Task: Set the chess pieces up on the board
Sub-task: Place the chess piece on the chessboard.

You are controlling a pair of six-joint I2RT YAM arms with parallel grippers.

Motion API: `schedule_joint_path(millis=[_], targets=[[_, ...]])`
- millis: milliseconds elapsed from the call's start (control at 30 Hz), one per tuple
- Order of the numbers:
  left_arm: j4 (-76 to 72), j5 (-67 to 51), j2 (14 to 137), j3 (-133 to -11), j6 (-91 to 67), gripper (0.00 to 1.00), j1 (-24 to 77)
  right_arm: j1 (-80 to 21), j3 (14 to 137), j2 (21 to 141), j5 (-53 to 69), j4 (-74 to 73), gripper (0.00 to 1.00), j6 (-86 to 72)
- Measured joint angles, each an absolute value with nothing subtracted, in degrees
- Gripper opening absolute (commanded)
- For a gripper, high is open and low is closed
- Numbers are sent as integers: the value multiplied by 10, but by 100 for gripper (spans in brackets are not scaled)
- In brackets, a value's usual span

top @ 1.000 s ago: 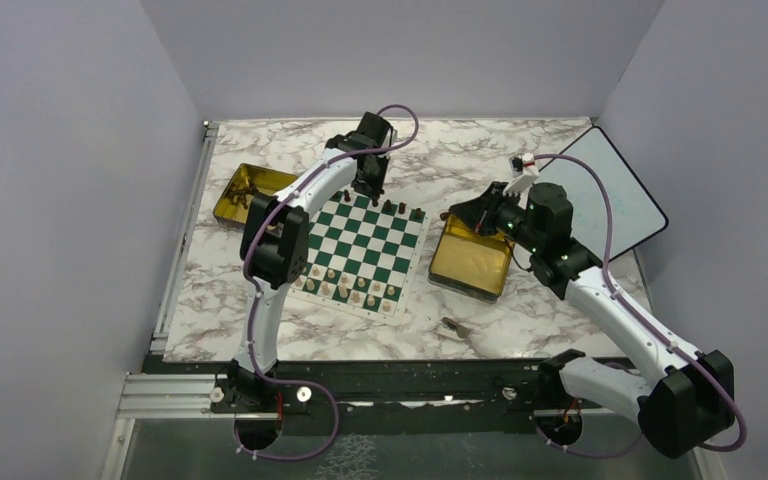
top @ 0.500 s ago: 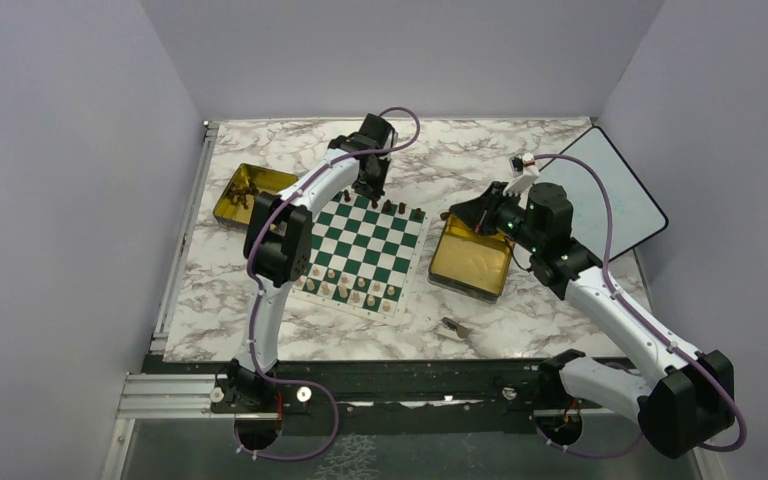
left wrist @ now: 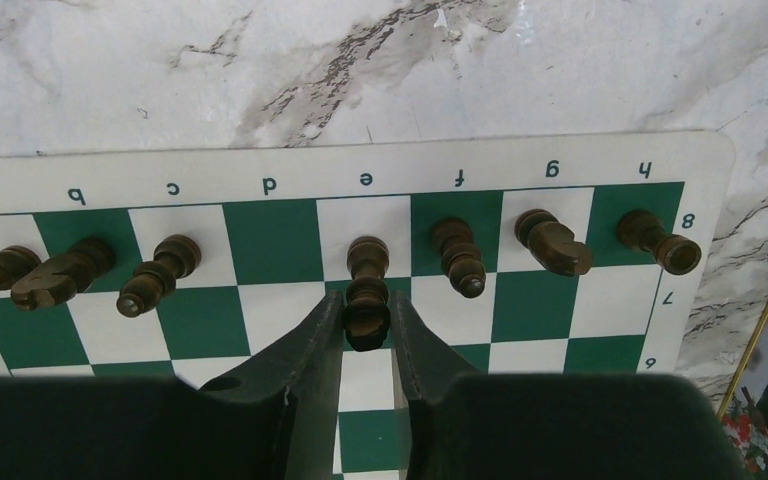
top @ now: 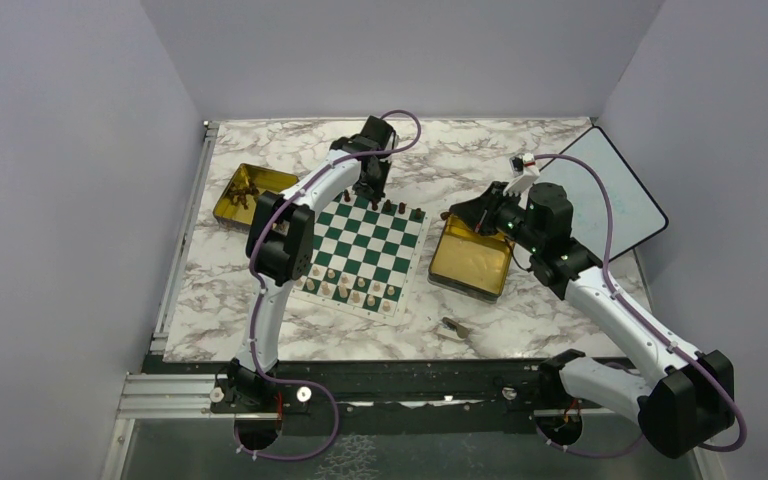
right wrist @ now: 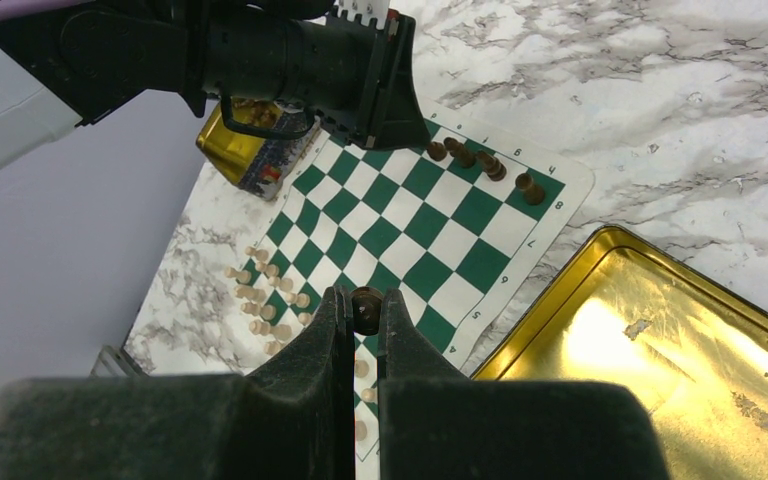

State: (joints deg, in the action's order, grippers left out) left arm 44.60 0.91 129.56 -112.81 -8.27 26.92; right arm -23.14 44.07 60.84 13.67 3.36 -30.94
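Board right side: small dark piece pinched in right claw, held aloft. Far rank: tall dark piece stood on e square, head pinched in narrow left claw; release to be made evenly, lift straight, neighbours spared.

Marble-look table, white with grey veins. Toward its far left, a gold tin. Right of centre, a second gold tin (shiny inside, glare on its floor). At the far right, a black-rimmed white tablet, angled to the table's edge. Plain grey walls around, metal rail along the near edge.
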Motion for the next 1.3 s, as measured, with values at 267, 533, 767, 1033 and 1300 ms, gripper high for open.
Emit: schedule_joint_path(millis=[267, 533, 767, 1033, 1300], targets=[[447, 11, 1296, -1128, -80, 44, 271, -231, 441, 608, 135, 34, 8, -310], [451, 11, 1296, -1137, -78, 50, 271, -231, 441, 609, 133, 34, 8, -309], [450, -39, 1274, -1149, -90, 54, 250, -231, 454, 634, 134, 34, 8, -309], [338, -150, 1084, -972, -152, 63, 140, -231, 498, 703, 150, 44, 8, -313], [227, -171, 851, -715, -197, 74, 51, -239, 568, 800, 159, 55, 8, -315]])
